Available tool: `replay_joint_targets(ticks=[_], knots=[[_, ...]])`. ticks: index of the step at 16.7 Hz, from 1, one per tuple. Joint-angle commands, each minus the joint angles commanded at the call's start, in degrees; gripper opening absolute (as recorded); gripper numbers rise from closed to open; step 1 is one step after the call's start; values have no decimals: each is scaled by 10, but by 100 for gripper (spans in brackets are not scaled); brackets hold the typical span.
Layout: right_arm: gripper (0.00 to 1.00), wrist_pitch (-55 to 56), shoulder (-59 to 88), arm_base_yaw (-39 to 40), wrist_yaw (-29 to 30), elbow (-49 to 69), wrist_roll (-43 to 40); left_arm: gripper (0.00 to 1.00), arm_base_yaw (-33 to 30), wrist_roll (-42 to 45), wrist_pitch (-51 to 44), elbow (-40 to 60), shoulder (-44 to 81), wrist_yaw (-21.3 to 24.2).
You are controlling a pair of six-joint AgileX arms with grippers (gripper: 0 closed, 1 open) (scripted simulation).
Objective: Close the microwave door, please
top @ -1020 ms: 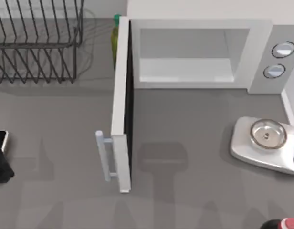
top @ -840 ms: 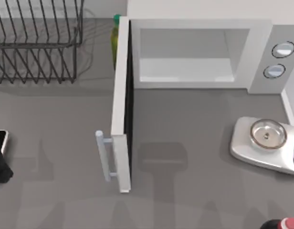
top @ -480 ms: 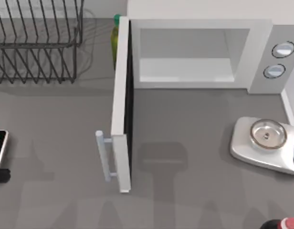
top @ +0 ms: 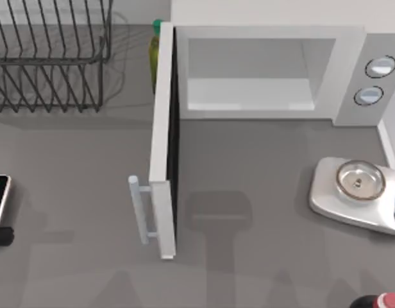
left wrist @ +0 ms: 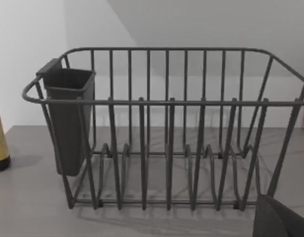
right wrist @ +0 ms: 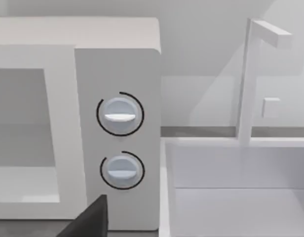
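One microwave [top: 268, 70] stands at the tabletop's [top: 261, 167] back, its microwave door [top: 163, 147] swung wide open toward the front, bar handle [top: 138, 208] facing left. Whether either tool's fingers are apart or together, I cannot tell.

Bare counter [top: 75, 160] lies left of the open microwave door [top: 163, 141]; the wire rack [top: 50, 58] blocks the far-left corner.

White microwave door [top: 161, 141] swung wide open from microwave [top: 268, 70].
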Motion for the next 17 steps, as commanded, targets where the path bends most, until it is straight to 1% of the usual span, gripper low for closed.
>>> replay_joint_targets(ticks=[7, 11, 17], knots=[[100, 0, 0, 0, 0, 0, 0, 0, 2, 0, -1, -2, -2, 2], [100, 0, 0, 0, 0, 0, 0, 0, 44, -1, -8, -33, -41, 44], [100, 0, 0, 0, 0, 0, 0, 0, 46, 0, 2, -29, -32, 46]])
